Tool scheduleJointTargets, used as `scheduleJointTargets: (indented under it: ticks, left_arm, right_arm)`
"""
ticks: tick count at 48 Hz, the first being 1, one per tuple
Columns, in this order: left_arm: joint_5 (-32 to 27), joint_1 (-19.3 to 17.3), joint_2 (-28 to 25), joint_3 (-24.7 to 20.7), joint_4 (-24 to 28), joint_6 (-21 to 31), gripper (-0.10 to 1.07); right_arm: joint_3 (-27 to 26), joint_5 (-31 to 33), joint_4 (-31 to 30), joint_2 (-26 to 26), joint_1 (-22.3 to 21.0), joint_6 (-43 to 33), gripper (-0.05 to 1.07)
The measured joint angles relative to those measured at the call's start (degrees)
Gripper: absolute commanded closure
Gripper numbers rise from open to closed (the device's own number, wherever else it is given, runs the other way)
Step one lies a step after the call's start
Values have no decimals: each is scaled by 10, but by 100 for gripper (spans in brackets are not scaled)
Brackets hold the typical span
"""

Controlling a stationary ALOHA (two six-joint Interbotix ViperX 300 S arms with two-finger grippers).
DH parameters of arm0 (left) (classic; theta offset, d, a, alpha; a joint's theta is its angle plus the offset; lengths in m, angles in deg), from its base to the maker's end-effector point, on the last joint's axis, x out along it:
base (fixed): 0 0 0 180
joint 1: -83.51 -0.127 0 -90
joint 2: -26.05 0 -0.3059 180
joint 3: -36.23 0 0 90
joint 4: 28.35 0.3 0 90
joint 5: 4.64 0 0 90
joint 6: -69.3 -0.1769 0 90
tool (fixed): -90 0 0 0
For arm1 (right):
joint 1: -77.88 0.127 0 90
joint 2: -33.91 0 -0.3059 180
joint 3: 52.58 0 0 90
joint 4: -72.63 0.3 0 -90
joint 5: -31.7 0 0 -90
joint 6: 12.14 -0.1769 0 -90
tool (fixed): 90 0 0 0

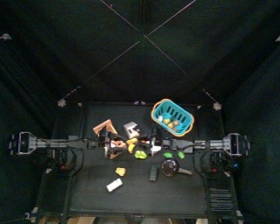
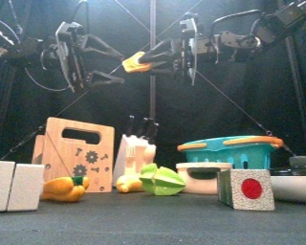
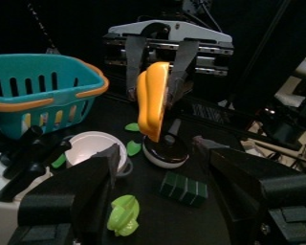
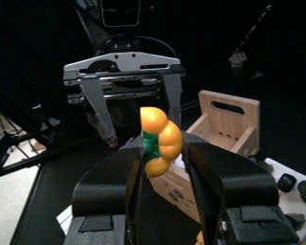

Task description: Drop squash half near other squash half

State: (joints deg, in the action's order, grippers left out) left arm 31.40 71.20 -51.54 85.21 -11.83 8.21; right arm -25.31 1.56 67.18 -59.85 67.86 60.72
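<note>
The right gripper [image 2: 168, 57] holds a yellow squash half [image 2: 138, 63] between its fingers [image 4: 118, 167], high in the air above the desk [image 2: 156, 222]. In the right wrist view the fingers are pressed on both sides of the squash half [image 4: 160, 142], with its green stem end between them. In the left wrist view the same squash half [image 3: 152, 99] hangs upright from the right gripper's fingers [image 3: 182, 77].

The left gripper [image 2: 81, 55] is directly opposite, also raised; its fingers [image 3: 85, 196] are spread apart and hold nothing, and the squash half is in the gap in front of them, not touching.

Far below both grippers, on the desk, lies the other squash half [image 2: 64, 189], I think, just in front of a wooden toolbox [image 2: 76, 153]. Beside it are a green piece [image 2: 163, 180], a white bowl [image 2: 202, 178] and a teal basket [image 2: 235, 149]. A white block with a red dot [image 2: 247, 189] stands near the front.
</note>
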Motion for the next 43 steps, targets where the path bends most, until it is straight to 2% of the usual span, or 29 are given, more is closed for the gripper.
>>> scheduleJointTargets:
  ticks: [5, 12, 16, 26, 36, 43]
  left_arm:
    - [-3, 0, 29, 21, -19, 0, 2]
    - [-30, 1, 78, 54, -42, -1, 2]
    - [-66, 5, 105, 69, -43, -1, 2]
    - [-127, 33, 122, 86, -18, -3, 2]
    - [-129, 34, 123, 106, 0, -2, 2]
    - [-129, 35, 124, 111, 0, -2, 2]
  right_arm:
    - [0, 3, -40, -11, 3, 0, 40]
    - [-7, 27, -139, -51, 37, 0, 40]
    - [-28, 52, -193, -85, 68, -1, 40]
    - [-114, 138, -284, -167, 118, 0, 40]
    - [-211, 252, -350, -248, 140, 0, 40]
    - [-258, 311, -382, -284, 149, 0, 40]
